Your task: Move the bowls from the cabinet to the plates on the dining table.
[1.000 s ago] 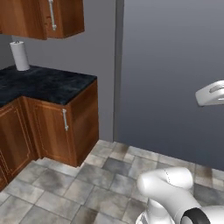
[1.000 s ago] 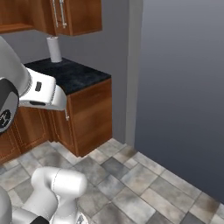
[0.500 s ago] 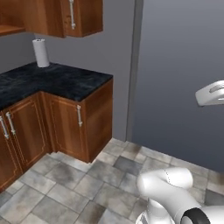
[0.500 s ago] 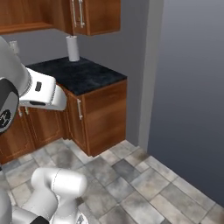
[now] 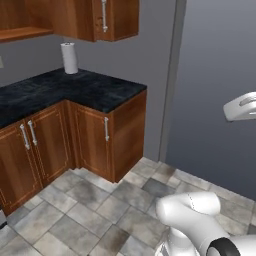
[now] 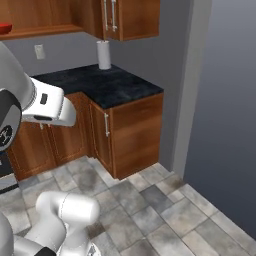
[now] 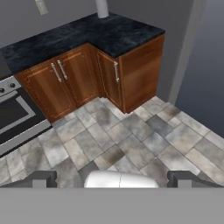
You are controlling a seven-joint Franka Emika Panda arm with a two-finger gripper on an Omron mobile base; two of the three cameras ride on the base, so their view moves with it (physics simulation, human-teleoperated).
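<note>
Nearest the camera in the hand view, the gripper [image 7: 111,178] is seen with its two dark finger tips set far apart at the bottom of the picture; the jaws are spread wide and nothing is held between them, with a white rounded part of the robot and grey stone floor tiles [image 7: 131,144] seen beyond. Past the tiles, low wooden cupboards [image 7: 83,78] with short silver handles are set in a corner under a black marbled counter [image 7: 87,35], and the front of an oven [image 7: 15,116] is met at the left of that view. In the left base view the same counter [image 5: 75,90] is seen over the cupboards [image 5: 100,135], and a white paper towel roll [image 5: 69,58] is stood upright on it against the grey wall. Above the roll, the cabinet [image 5: 107,19] is hung on the wall, its panelled door fitted with a long vertical silver handle, and an open wooden shelf [image 5: 22,34] is joined to its left side. In the right base view the cabinet [image 6: 132,17] is seen over the roll [image 6: 103,54], and at the far left edge, on the shelf [image 6: 45,31], a small part of the red bowl [image 6: 4,28] is visible. The brown bowl cannot be made out.
</note>
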